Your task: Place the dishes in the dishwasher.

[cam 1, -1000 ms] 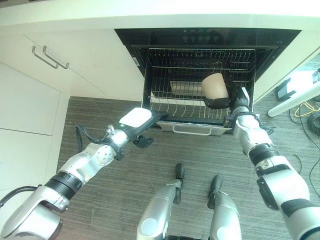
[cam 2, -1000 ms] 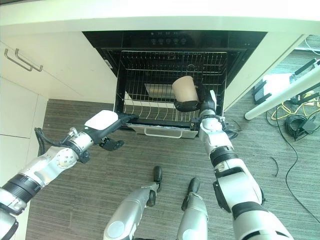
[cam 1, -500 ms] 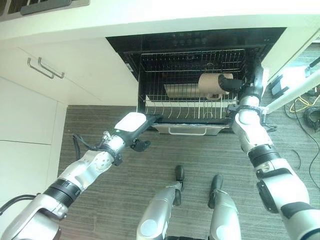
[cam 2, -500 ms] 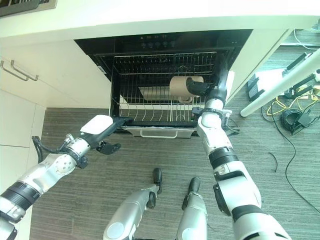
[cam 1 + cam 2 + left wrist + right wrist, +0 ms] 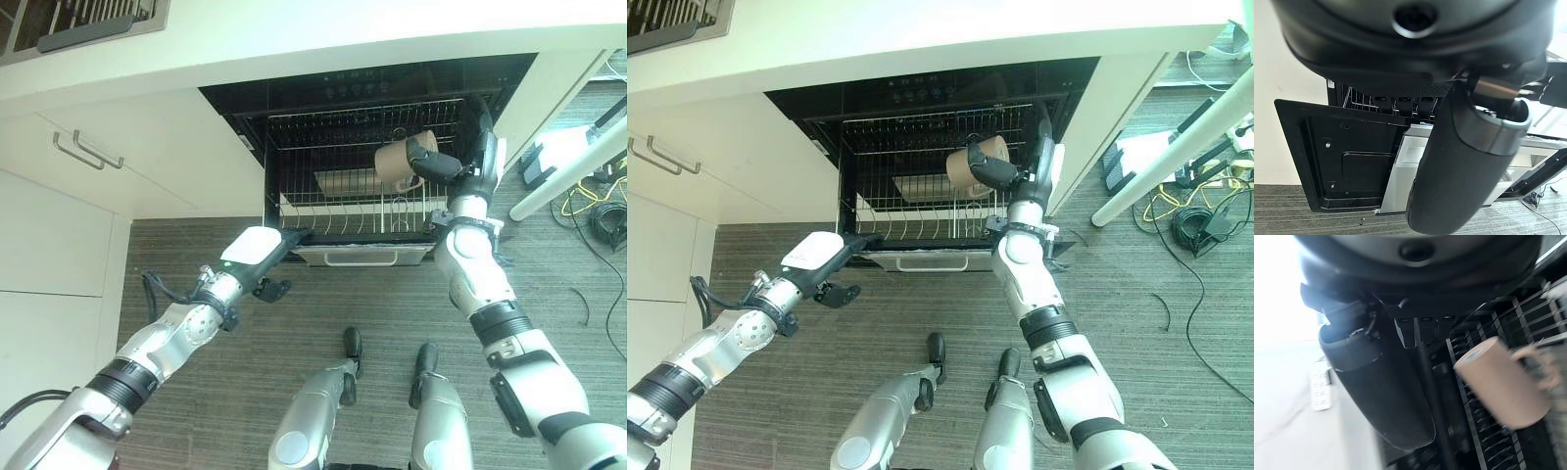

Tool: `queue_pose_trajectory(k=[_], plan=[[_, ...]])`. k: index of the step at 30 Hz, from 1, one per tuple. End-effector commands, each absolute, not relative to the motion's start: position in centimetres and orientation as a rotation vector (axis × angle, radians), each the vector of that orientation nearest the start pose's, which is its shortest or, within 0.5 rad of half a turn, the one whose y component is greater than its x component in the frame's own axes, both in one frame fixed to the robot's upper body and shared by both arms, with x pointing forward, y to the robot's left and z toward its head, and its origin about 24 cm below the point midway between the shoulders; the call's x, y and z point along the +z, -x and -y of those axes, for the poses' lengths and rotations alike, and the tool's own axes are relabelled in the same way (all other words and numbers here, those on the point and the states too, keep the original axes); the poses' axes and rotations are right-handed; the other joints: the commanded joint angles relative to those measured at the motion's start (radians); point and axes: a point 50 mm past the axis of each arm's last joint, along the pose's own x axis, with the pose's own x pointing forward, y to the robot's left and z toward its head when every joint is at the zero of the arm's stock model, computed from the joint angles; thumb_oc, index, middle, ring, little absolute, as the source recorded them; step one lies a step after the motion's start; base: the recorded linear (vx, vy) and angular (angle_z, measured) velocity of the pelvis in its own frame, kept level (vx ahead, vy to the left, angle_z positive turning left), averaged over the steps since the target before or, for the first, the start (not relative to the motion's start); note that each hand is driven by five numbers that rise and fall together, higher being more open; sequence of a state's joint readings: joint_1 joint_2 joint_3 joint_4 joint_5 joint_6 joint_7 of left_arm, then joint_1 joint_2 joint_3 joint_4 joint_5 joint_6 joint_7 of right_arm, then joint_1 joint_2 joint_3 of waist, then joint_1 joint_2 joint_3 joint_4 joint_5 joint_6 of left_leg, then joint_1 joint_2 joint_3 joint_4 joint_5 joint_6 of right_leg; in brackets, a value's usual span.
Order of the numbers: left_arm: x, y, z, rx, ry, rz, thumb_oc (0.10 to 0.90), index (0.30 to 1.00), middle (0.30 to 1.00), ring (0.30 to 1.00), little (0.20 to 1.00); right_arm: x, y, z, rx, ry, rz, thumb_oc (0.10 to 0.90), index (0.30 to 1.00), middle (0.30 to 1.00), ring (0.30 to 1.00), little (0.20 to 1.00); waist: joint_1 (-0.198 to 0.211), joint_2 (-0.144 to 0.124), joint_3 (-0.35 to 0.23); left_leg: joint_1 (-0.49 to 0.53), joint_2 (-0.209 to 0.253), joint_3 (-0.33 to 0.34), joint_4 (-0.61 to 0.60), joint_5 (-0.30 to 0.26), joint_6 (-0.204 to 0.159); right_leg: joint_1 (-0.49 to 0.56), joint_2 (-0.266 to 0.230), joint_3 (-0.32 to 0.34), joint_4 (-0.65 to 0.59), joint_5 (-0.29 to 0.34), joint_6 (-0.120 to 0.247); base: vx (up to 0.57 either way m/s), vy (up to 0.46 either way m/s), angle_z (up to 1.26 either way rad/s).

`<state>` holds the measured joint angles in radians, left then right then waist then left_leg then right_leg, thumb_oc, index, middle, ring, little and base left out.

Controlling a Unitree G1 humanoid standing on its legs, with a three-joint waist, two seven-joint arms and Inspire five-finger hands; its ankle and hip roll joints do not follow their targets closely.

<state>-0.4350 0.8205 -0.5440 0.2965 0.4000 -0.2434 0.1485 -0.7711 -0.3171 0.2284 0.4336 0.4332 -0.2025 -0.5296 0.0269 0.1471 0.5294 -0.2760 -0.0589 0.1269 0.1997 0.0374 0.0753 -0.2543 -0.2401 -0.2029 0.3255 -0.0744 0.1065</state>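
Note:
A tan mug (image 5: 396,163) lies on its side on the pulled-out wire rack (image 5: 353,211) of the open dishwasher (image 5: 362,257). My right hand (image 5: 468,168) is open above it, with dark fingers reaching to the mug's handle side. The right wrist view shows the mug (image 5: 1503,382) past the thumb, on the rack wires. A pale rectangular dish (image 5: 343,182) lies in the rack behind it. My left hand (image 5: 253,246) is open, its straight fingers resting against the left front corner of the dishwasher door (image 5: 1352,156).
White cabinets with bar handles (image 5: 78,152) stand to the left of the dishwasher. A counter runs above it, with a dark grille (image 5: 88,20) at the far left. A white pole (image 5: 568,176) and cables (image 5: 602,211) lie on the floor to the right.
My right hand has risen away from the mug, leaving it on its side on the rack. The camera has shifted. My left hand stays at the door corner.

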Motion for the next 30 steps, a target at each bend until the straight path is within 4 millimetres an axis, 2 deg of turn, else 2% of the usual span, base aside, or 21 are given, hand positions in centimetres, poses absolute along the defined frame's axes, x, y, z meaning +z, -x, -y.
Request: queue_pose_trajectory(k=[1, 5, 10, 11, 12, 14, 15, 16, 17, 19, 21, 22, 23, 24, 25, 26, 27, 28, 29, 30], plan=[[10.4, -30.2, -15.8, -0.366, -1.130, 0.485, 0.800, 0.900, 0.900, 0.900, 0.900, 27.7, -33.9, 14.2, -0.138, -0.243, 0.872, 0.800, 0.900, 0.900, 0.900, 0.900, 0.001, 0.167, -0.009, 0.020, 0.087, 0.029, 0.100, -0.184, -0.068, 0.024, -0.059, -0.025, -0.025, -0.021, 0.027, 0.00, 0.000, 0.00], [8.8, -29.9, -16.7, -0.251, -1.111, 0.429, 0.800, 0.900, 0.900, 0.900, 0.900, 25.8, -31.1, 12.7, -0.033, -0.303, 0.935, 0.800, 0.900, 0.900, 0.900, 0.900, -0.024, 0.134, -0.030, 0.056, 0.103, 0.041, 0.100, -0.198, -0.066, 0.059, -0.048, -0.029, -0.025, -0.039, 0.024, -0.03, -0.051, -0.03], [7.8, -29.3, -18.3, -0.064, -1.044, 0.411, 0.800, 0.900, 0.900, 0.900, 0.900, 23.9, -28.2, 13.0, 0.034, -0.288, 1.018, 0.800, 0.900, 0.900, 0.900, 0.900, -0.042, 0.082, -0.092, 0.114, 0.121, 0.052, 0.100, -0.217, -0.070, 0.122, -0.037, -0.044, -0.025, -0.076, 0.017, -0.02, -0.098, -0.04], [7.6, -28.9, -19.1, 0.066, -0.954, 0.412, 0.800, 0.900, 0.900, 0.900, 0.900, 23.0, -27.7, 13.7, 0.066, -0.272, 0.994, 0.800, 0.900, 0.900, 0.900, 0.900, -0.038, 0.055, -0.145, 0.154, 0.131, 0.053, 0.100, -0.225, -0.073, 0.173, -0.034, -0.064, -0.025, -0.096, 0.013, 0.01, -0.090, -0.08], [7.7, -28.6, -19.6, 0.128, -0.887, 0.414, 0.800, 0.900, 0.900, 0.900, 0.900, 22.2, -27.5, 14.2, 0.077, -0.250, 0.968, 0.800, 0.900, 0.900, 0.900, 0.900, -0.033, 0.042, -0.177, 0.173, 0.136, 0.050, 0.100, -0.228, -0.072, 0.200, -0.031, -0.076, -0.025, -0.103, 0.009, 0.02, -0.066, 0.02], [7.8, -28.2, -20.2, 0.176, -0.752, 0.406, 0.800, 0.900, 0.900, 0.900, 0.900, 21.2, -27.3, 14.8, 0.079, -0.244, 0.926, 0.800, 0.900, 0.900, 0.900, 0.900, -0.023, 0.023, -0.207, 0.205, 0.134, 0.042, 0.100, -0.239, -0.067, 0.243, -0.031, -0.087, -0.025, -0.118, 0.006, 0.07, 0.000, 0.05], [7.9, -27.8, -20.3, 0.194, -0.639, 0.410, 0.800, 0.900, 0.900, 0.900, 0.900, 20.1, -26.9, 15.3, 0.059, -0.231, 0.897, 0.800, 0.900, 0.900, 0.900, 0.900, -0.015, 0.007, -0.230, 0.228, 0.131, 0.028, 0.100, -0.247, -0.060, 0.274, -0.025, -0.095, -0.025, -0.125, 0.001, 0.07, 0.013, 0.09], [8.0, -27.6, -20.3, 0.204, -0.603, 0.418, 0.800, 0.900, 0.900, 0.900, 0.900, 19.8, -26.8, 15.4, 0.052, -0.229, 0.890, 0.800, 0.900, 0.900, 0.900, 0.900, -0.013, 0.003, -0.235, 0.233, 0.130, 0.023, 0.100, -0.249, -0.057, 0.282, -0.022, -0.097, -0.025, -0.127, 0.000, 0.06, 0.037, 0.08], [8.5, -26.7, -20.8, 0.248, -0.465, 0.434, 0.800, 0.900, 0.900, 0.900, 0.900, 18.1, -26.1, 16.6, -0.012, -0.237, 0.850, 0.800, 0.900, 0.900, 0.900, 0.900, -0.004, -0.022, -0.253, 0.258, 0.119, -0.002, 0.100, -0.266, -0.039, 0.320, -0.010, -0.102, -0.025, -0.127, -0.003, 0.02, 0.079, 0.14], [8.9, -25.8, -21.8, 0.323, -0.369, 0.449, 0.800, 0.900, 0.900, 0.900, 0.900, 16.6, -25.4, 17.9, -0.083, -0.233, 0.810, 0.800, 0.900, 0.900, 0.900, 0.900, -0.002, -0.039, -0.265, 0.279, 0.103, -0.018, 0.100, -0.283, -0.019, 0.345, -0.007, -0.099, -0.025, -0.122, 0.004, 0.00, 0.191, 0.21], [9.3, -24.4, -24.3, 0.488, -0.244, 0.436, 0.800, 0.900, 0.900, 0.900, 0.900, 14.3, -24.1, 20.0, -0.179, -0.255, 0.744, 0.800, 0.900, 0.900, 0.900, 0.900, -0.023, -0.052, -0.278, 0.285, 0.075, -0.040, 0.100, -0.308, 0.020, 0.360, -0.007, -0.084, -0.019, -0.034, 0.022, -0.06, 0.361, 0.13], [8.9, -23.9, -25.2, 0.523, -0.193, 0.393, 0.800, 0.900, 0.900, 0.900, 0.900, 13.6, -23.6, 20.7, -0.215, -0.266, 0.725, 0.800, 0.900, 0.900, 0.900, 0.900, -0.030, -0.053, -0.277, 0.281, 0.057, -0.048, 0.100, -0.318, 0.035, 0.332, -0.022, -0.070, 0.056, 0.004, 0.030, -0.08, 0.343, 0.21], [8.3, -23.6, -25.8, 0.568, -0.186, 0.347, 0.800, 0.900, 0.900, 0.900, 0.900, 13.1, -23.2, 21.1, -0.234, -0.273, 0.708, 0.800, 0.900, 0.900, 0.900, 0.900, -0.032, -0.055, -0.275, 0.279, 0.047, -0.049, 0.100, -0.324, 0.046, 0.299, -0.023, -0.060, 0.123, 0.011, 0.029, -0.06, 0.266, 0.25], [7.4, -23.1, -26.9, 0.609, -0.170, 0.281, 0.800, 0.900, 0.900, 0.900, 0.900, 12.5, -23.1, 21.4, -0.230, -0.289, 0.685, 0.800, 0.900, 0.900, 0.900, 0.900, -0.033, -0.055, -0.273, 0.278, 0.047, -0.037, 0.100, -0.328, 0.051, 0.270, 0.000, -0.060, 0.179, -0.001, 0.026, -0.02, 0.121, 0.19], [5.7, -22.3, -28.0, 0.657, -0.154, 0.168, 0.800, 0.900, 0.900, 0.900, 0.900, 12.2, -23.0, 21.9, -0.205, -0.296, 0.671, 0.800, 0.900, 0.900, 0.900, 0.900, -0.033, -0.065, -0.270, 0.271, 0.039, -0.032, 0.100, -0.330, 0.053, 0.251, 0.069, -0.052, 0.171, -0.034, 0.024, 0.00, 0.000, 0.00], [4.1, -21.8, -28.7, 0.630, -0.108, 0.069, 0.800, 0.900, 0.900, 0.900, 0.900, 12.1, -22.9, 22.2, -0.181, -0.288, 0.671, 0.800, 0.900, 0.900, 0.900, 0.900, -0.037, -0.076, -0.267, 0.267, 0.029, -0.034, 0.100, -0.330, 0.048, 0.248, 0.142, -0.044, 0.138, -0.051, 0.014, 0.07, -0.109, -0.09], [2.1, -20.9, -28.7, 0.557, -0.047, -0.032, 0.800, 0.900, 0.900, 0.900, 0.900, 12.2, -22.9, 22.5, -0.144, -0.277, 0.683, 0.800, 0.900, 0.900, 0.900, 0.900, -0.030, -0.090, -0.259, 0.263, 0.017, -0.034, 0.100, -0.327, 0.038, 0.248, 0.208, -0.049, 0.084, -0.053, 0.002, 0.08, -0.129, 0.20], [0.7, -20.3, -28.4, 0.505, 0.003, -0.097, 0.800, 0.900, 0.900, 0.900, 0.900, 12.3, -22.9, 22.7, -0.119, -0.281, 0.691, 0.800, 0.900, 0.900, 0.900, 0.900, -0.024, -0.095, -0.253, 0.261, 0.012, -0.031, 0.100, -0.327, 0.034, 0.239, 0.224, -0.065, 0.063, -0.042, 0.001, 0.09, -0.129, 0.36], [-1.9, -19.3, -27.8, 0.439, 0.084, -0.210, 0.800, 0.900, 0.900, 0.900, 0.900, 12.4, -23.1, 23.0, -0.075, -0.287, 0.701, 0.800, 0.900, 0.900, 0.900, 0.900, -0.019, -0.097, -0.244, 0.262, 0.008, -0.030, 0.100, -0.322, 0.030, 0.230, 0.232, -0.079, 0.034, -0.038, -0.006, 0.13, -0.154, 0.14], [-5.4, -18.0, -26.8, 0.387, 0.141, -0.371, 0.800, 0.900, 0.900, 0.900, 0.900, 12.7, -23.4, 23.4, -0.055, -0.287, 0.701, 0.800, 0.900, 0.900, 0.900, 0.900, -0.027, -0.096, -0.240, 0.262, 0.002, -0.042, 0.100, -0.313, 0.027, 0.228, 0.255, -0.052, -0.002, -0.044, -0.020, 0.24, -0.208, -0.11]])
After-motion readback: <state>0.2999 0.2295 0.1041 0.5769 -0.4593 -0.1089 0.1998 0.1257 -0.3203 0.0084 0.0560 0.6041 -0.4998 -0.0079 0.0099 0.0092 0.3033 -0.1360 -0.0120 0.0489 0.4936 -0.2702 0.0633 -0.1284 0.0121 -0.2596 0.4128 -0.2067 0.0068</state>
